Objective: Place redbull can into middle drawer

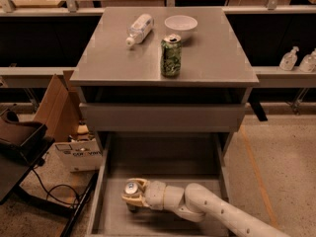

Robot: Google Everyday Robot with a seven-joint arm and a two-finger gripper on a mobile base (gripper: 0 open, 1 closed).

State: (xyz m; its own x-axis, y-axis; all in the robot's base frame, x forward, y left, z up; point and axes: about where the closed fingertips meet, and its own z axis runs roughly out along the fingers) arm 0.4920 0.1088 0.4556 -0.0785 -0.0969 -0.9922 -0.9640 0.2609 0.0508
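Note:
The redbull can shows its shiny silver top and stands upright inside the open middle drawer, near the drawer's front left. My gripper is down in the drawer with its cream fingers opening around the can. The white arm reaches in from the lower right. The can's lower body is hidden by the fingers, and I cannot tell whether its base touches the drawer floor.
On the cabinet top stand a green patterned can, a lying clear bottle and a white bowl. A closed drawer front sits above the open one. A cardboard box and cables lie at the left.

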